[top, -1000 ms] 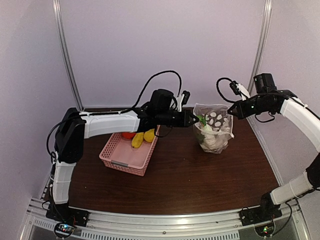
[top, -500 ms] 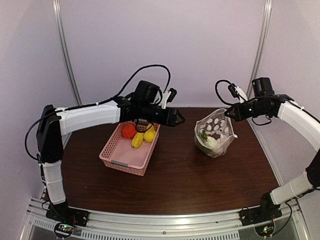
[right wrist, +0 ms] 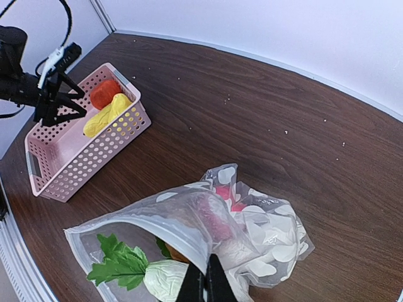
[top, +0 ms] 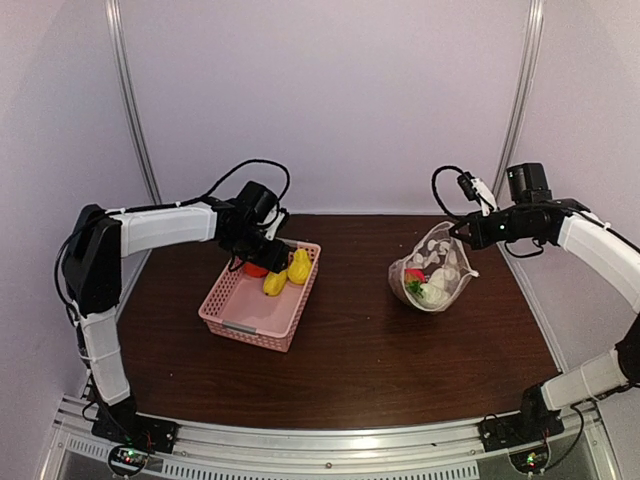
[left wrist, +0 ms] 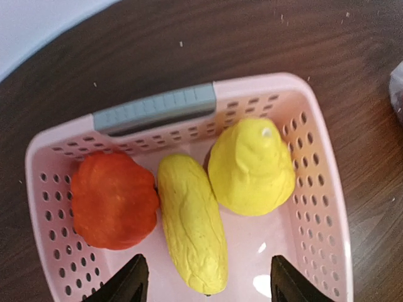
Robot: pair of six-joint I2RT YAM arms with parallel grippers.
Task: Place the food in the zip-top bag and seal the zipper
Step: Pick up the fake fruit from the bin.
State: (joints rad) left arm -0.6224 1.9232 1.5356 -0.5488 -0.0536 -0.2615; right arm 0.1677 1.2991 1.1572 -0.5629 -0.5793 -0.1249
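**Left arm.** The left gripper (top: 268,256) hangs over the far end of the pink lattice basket (top: 243,316), on the left half of the dark wood table (top: 380,350). Its fingers stand apart and hold nothing. In the left wrist view, the two black fingertips (left wrist: 133,280) flank the lower end of the long yellow toy (left wrist: 192,223).

**Basket contents.** Three pieces of food lie side by side against the end wall that carries the grey strip (left wrist: 154,110):
- an orange pumpkin-shaped toy (left wrist: 113,200);
- the long yellow toy, touching the pumpkin-shaped toy;
- a yellow pear-shaped toy (left wrist: 252,167), touching the long yellow toy.

**Right arm.** The right gripper (top: 462,232) is clamped on the upper edge of the zip-top bag (top: 440,275). Its fingers are pressed together on the plastic and hold that edge up.

**Bag.** The bag rests on the right half of the table, well apart from the basket. Its mouth gapes open, and the zipper (right wrist: 107,220) is unsealed. Inside the bag are a white radish toy (right wrist: 167,277) with green leaves (right wrist: 119,261) and a red piece (right wrist: 214,220).
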